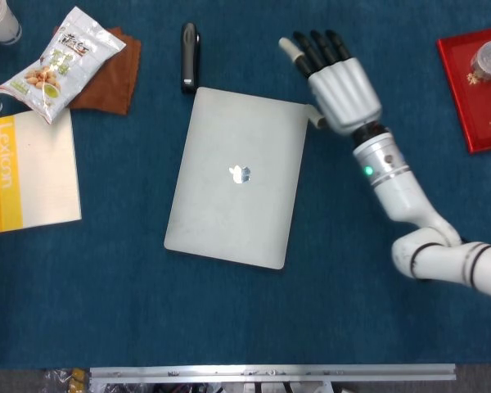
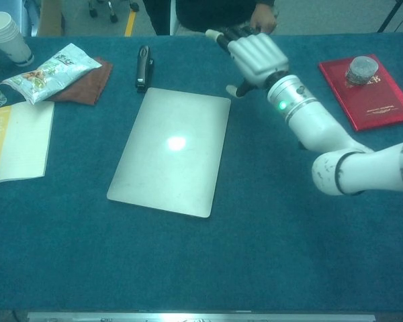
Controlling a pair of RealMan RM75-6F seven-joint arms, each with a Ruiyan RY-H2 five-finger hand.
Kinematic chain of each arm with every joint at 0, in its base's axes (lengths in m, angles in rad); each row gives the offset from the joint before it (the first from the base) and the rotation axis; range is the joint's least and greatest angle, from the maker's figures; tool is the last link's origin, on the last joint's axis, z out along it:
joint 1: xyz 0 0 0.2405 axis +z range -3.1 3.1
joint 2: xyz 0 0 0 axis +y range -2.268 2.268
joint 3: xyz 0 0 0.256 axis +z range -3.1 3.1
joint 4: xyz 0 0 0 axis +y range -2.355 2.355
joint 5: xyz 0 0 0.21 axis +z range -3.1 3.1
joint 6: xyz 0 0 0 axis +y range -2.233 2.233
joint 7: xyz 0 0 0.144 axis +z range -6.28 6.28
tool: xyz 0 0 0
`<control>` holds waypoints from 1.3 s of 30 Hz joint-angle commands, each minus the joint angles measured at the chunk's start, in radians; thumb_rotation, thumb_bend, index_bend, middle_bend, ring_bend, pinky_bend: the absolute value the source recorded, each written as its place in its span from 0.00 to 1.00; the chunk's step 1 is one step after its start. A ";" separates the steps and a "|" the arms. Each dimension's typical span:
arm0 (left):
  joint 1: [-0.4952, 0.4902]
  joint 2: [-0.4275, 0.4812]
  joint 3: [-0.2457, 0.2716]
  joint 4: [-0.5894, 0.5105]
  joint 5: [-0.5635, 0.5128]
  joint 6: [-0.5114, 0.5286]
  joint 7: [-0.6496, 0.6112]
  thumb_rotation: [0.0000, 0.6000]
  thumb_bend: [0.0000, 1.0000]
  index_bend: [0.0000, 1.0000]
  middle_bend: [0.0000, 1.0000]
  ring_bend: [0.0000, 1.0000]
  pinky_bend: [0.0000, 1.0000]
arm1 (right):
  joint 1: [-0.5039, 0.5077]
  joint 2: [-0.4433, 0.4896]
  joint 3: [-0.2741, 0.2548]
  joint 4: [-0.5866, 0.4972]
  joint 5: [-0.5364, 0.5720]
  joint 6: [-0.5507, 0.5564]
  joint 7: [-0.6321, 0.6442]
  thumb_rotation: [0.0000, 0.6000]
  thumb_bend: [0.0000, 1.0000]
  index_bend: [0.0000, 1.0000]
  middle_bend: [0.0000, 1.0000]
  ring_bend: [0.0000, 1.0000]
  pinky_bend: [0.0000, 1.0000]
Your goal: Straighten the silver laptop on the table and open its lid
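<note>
paper cups (image 2: 5,35) cropped, left robot hand barely seen

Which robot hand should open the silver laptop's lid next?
Probably the right hand. It hovers open just beside the far right corner of the silver laptop, whose lid is not yet lifted. The left hand barely shows: only pale tips at the head view's left edge, beyond the Lexicon book.

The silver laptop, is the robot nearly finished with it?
Not nearly. The flat silver laptop lies closed and a little crooked on the blue table. The white right hand hovers beside its far corner, fingers apart, holding nothing. A bit more straightening and opening the lid are left.
</note>
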 commanded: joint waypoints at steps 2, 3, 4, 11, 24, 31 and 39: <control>-0.050 0.013 0.017 -0.026 0.010 -0.091 -0.021 0.99 0.28 0.37 0.27 0.18 0.17 | -0.061 0.138 0.015 -0.155 0.036 0.045 -0.044 1.00 0.23 0.00 0.05 0.00 0.08; -0.061 0.014 0.019 -0.029 0.011 -0.111 -0.029 0.98 0.28 0.38 0.27 0.18 0.17 | -0.068 0.155 0.014 -0.172 0.040 0.047 -0.048 1.00 0.23 0.00 0.05 0.00 0.08; -0.075 0.014 0.022 -0.033 0.011 -0.136 -0.036 0.96 0.28 0.39 0.27 0.18 0.17 | -0.076 0.176 0.013 -0.191 0.046 0.051 -0.055 1.00 0.23 0.00 0.05 0.00 0.08; -0.155 -0.006 0.028 -0.039 0.007 -0.267 -0.062 0.64 0.28 0.44 0.27 0.17 0.17 | -0.112 0.271 0.010 -0.262 0.074 0.071 -0.066 1.00 0.23 0.00 0.05 0.00 0.08; -0.291 -0.067 0.063 0.019 0.035 -0.473 -0.170 0.40 0.28 0.45 0.18 0.04 0.05 | -0.144 0.355 -0.015 -0.323 0.085 0.099 -0.065 1.00 0.23 0.00 0.05 0.00 0.08; -0.336 -0.114 0.076 0.060 0.041 -0.526 -0.096 0.98 0.27 0.39 0.16 0.03 0.05 | -0.152 0.373 -0.026 -0.334 0.085 0.109 -0.056 1.00 0.23 0.00 0.05 0.00 0.08; -0.365 -0.179 0.077 0.124 0.038 -0.541 -0.050 1.00 0.27 0.25 0.14 0.02 0.05 | -0.155 0.385 -0.033 -0.346 0.089 0.119 -0.060 1.00 0.23 0.00 0.05 0.00 0.08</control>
